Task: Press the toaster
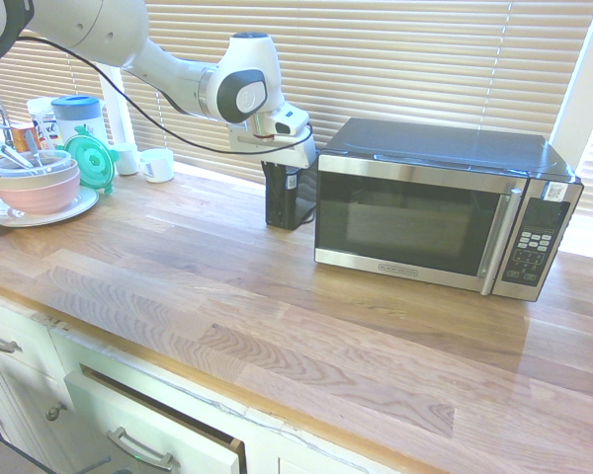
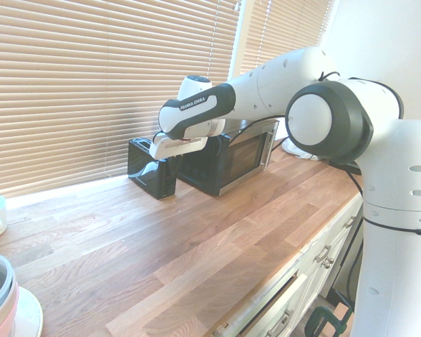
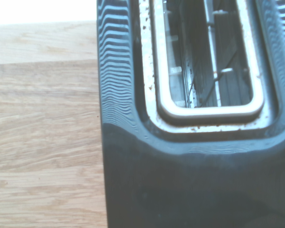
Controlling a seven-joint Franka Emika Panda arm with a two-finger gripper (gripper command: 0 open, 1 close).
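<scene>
Sitting at the left side of the first exterior view are stacked bowls (image 1: 45,195) on a white plate (image 1: 79,205), with a blue-lidded container (image 1: 77,120) and a green lid (image 1: 91,161) just beside them, then a white mug (image 1: 157,165) near the blinds (image 1: 366,59). At upper centre the arm (image 1: 173,74) reaches in from the upper left, its gripper (image 2: 174,156) above the black toaster (image 1: 285,196), the fingers together. The toaster stands upright on the wooden counter (image 1: 227,286), around the picture's centre, just left of the microwave (image 1: 435,212), which fills the right-hand part.
</scene>
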